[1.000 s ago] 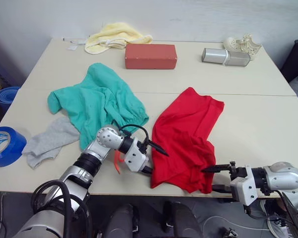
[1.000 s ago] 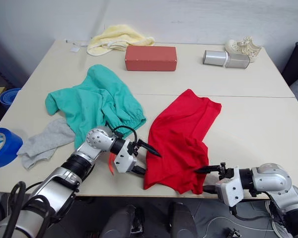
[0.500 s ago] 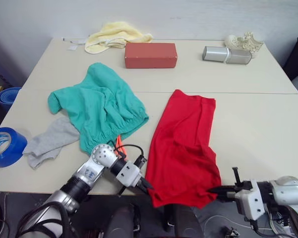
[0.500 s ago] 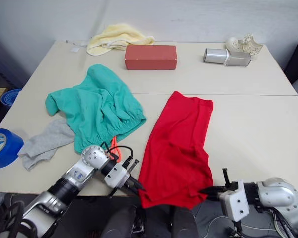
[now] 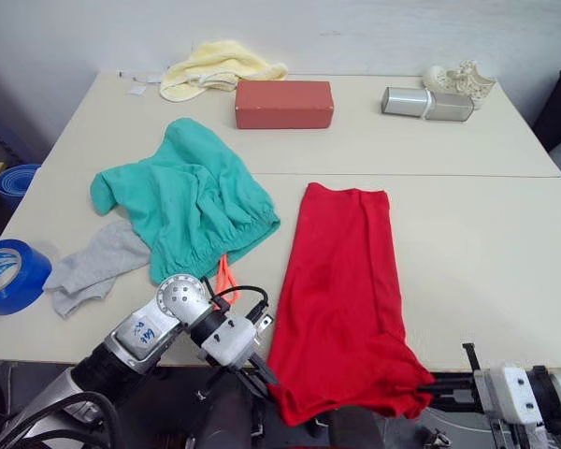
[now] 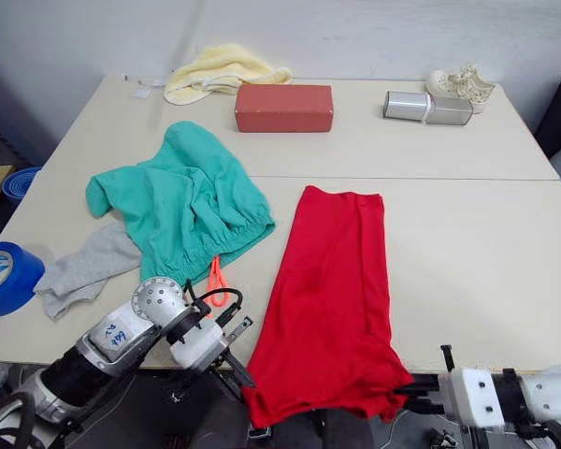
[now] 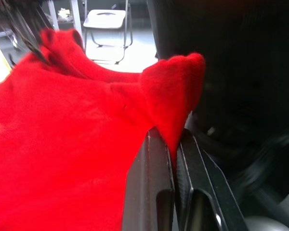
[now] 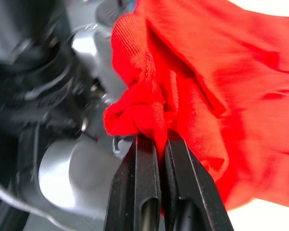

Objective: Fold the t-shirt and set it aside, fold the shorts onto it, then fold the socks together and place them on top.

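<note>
The red t-shirt lies stretched lengthwise on the table's near half, its near end hanging over the front edge. My left gripper is shut on that end's left corner; my right gripper is shut on its right corner. Both wrist views show red cloth pinched between closed black fingers. The teal shorts lie crumpled to the left, the orange drawstring trailing from them. The grey socks lie at the shorts' left.
A blue tape roll sits at the table's left edge. At the back stand a red block, a pale yellow cloth, a silver box and a small white shoe. The table's near half is bare to the right of the t-shirt.
Both grippers closed on the t-shirt's near corners and pulled toward me past the table's front edge. The shirt was drawn from a crumpled heap into a long flat strip.
</note>
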`<control>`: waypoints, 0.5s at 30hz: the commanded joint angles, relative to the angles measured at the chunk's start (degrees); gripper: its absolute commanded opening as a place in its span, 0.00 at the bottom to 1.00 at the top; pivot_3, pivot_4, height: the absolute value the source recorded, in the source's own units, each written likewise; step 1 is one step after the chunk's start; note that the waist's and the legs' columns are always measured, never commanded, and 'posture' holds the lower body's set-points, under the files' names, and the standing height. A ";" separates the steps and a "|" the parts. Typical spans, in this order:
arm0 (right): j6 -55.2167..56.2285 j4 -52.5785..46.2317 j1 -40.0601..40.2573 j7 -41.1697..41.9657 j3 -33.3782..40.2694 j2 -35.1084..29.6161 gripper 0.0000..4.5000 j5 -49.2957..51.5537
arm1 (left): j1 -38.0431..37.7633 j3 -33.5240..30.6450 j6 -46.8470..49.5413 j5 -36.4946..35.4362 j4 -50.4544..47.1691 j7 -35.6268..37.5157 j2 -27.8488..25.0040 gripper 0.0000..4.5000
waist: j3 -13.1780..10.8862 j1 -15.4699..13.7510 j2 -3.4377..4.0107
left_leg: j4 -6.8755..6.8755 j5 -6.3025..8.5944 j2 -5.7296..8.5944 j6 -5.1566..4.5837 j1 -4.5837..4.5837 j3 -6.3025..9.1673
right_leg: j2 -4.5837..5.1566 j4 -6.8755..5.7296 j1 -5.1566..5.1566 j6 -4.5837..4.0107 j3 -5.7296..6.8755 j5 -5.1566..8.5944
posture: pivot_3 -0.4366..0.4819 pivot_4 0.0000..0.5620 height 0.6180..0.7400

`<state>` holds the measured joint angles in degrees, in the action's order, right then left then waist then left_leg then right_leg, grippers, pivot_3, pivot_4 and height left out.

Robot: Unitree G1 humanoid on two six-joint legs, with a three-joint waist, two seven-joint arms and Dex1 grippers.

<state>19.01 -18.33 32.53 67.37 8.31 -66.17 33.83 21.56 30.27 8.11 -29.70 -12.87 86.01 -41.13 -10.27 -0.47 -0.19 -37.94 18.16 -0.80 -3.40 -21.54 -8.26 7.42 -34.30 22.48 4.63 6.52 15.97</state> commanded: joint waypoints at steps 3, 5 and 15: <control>-13.93 1.25 -9.07 0.72 4.13 0.40 0.00 6.80 | 7.86 -4.88 7.82 -1.66 5.93 -0.12 3.23 0.00 | -0.02 -0.54 0.00 | -0.04 -0.01 0.00 -0.04 -0.04 0.01 | 0.00 0.11 -0.01 -0.04 0.01 0.02 | 0.48 0.27 1.00; -18.63 4.30 -16.96 -1.63 3.60 2.03 0.00 7.73 | 11.91 -7.66 10.39 -1.23 12.19 -3.51 6.69 0.00 | -0.04 -0.80 -0.03 | -0.05 -0.04 0.01 0.01 -0.10 0.00 | 0.00 0.13 0.03 -0.02 0.03 0.00 | 0.48 0.27 1.00; -29.28 24.25 -50.62 -11.16 -4.53 14.27 0.00 -5.21 | 27.88 -17.94 12.29 4.98 40.27 -18.77 20.56 0.00 | -0.05 -0.82 -0.04 | -0.54 -0.47 0.07 -0.15 -1.40 0.00 | -0.12 -0.20 1.08 0.42 0.40 -0.26 | 0.48 0.27 1.00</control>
<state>-10.16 3.94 -16.16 57.88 3.71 -52.57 30.66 47.55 14.34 20.42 -25.08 25.44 69.71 -21.79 -10.32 -1.30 -0.23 -38.71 17.69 -0.73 -3.58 -23.24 -8.25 7.30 -34.69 23.74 5.06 7.00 15.70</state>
